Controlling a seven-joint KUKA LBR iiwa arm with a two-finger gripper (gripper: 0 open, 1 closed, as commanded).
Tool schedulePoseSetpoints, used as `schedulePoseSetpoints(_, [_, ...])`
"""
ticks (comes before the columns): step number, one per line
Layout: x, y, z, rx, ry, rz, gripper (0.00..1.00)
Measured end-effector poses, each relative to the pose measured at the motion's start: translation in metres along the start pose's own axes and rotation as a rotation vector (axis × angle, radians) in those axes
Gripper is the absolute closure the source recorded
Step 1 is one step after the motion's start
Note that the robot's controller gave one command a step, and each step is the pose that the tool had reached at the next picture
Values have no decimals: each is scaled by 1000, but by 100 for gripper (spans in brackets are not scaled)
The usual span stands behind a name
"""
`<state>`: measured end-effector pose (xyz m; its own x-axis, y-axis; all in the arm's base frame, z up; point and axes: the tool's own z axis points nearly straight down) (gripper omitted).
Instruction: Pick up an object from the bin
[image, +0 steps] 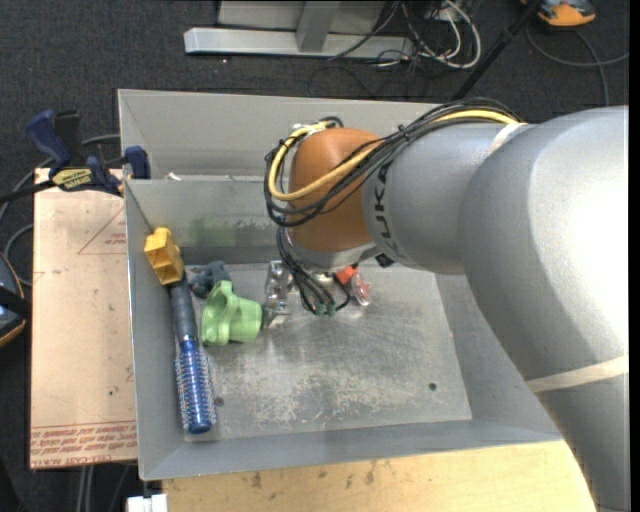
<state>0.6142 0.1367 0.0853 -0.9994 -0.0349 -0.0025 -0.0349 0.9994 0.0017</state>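
**End effector down beside the green plastic piece at the bin's left-middle**

The light green moulded plastic piece (232, 318) lies on the bin floor left of centre. The end effector (277, 298) stands just to its right, low over the floor and close against the piece's right edge; contact cannot be made out. Whether the end effector is wide or narrow cannot be told, and nothing is seen held in it.

Just above the green piece lies a small dark grey-blue piece (208, 277). To the left, along the bin's left wall, a long blue brush with a bristled end (194, 378) lies lengthwise, with a yellow block (163, 255) at its upper end. A small red and white thing (354, 286) shows under the arm's wrist, right of the end effector. The grey metal bin (350, 385) has a scuffed floor.
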Motion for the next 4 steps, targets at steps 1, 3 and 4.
schedulePoseSetpoints(1, [0,0,0,0,0,0,0])
schedulePoseSetpoints(3, [17,42,9,0,-13,-33,0])
schedulePoseSetpoints(4, [9,45,8,-1,-4,-8,0])
